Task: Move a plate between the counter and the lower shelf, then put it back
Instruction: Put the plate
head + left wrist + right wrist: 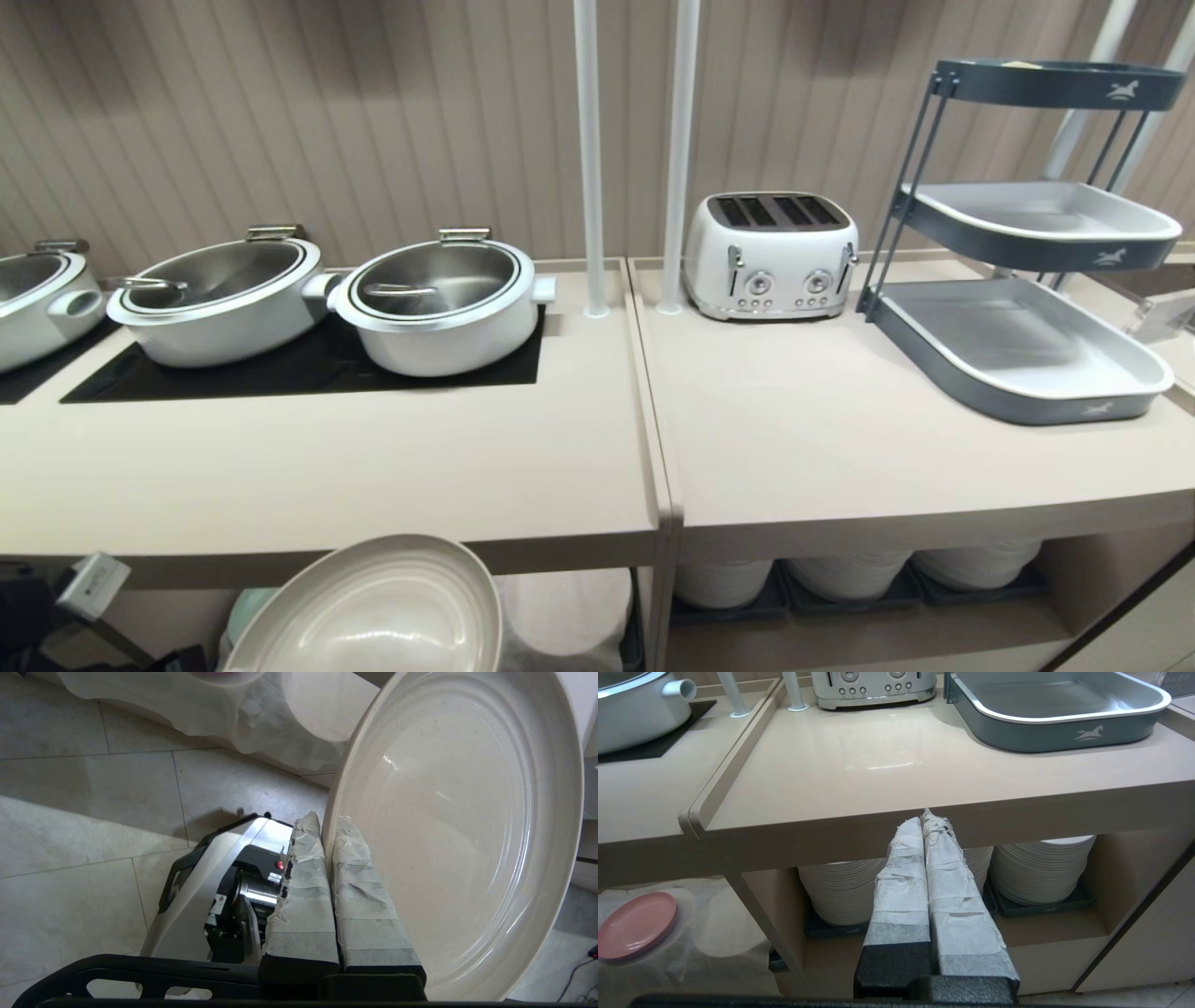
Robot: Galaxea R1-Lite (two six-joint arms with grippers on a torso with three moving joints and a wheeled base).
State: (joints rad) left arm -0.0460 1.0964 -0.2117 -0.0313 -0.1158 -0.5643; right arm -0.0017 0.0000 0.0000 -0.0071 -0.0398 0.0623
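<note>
The cream plate (373, 611) hangs tilted in front of the counter's (327, 467) thick front edge, just below the worktop level. In the left wrist view my left gripper (327, 828) is shut on the plate's (467, 812) rim, one taped finger inside it and one outside. The lower shelf (569, 607), draped in white cloth (210, 714), lies behind and below the plate. My right gripper (924, 816) is shut and empty, held in front of the adjoining top's edge.
Three white pots (439, 299) sit on the black hob panels. A white toaster (770, 254) and a tiered grey tray stand (1022, 350) occupy the adjoining top, with white plate stacks (1041, 872) below. A pink plate (635, 924) lies on the cloth.
</note>
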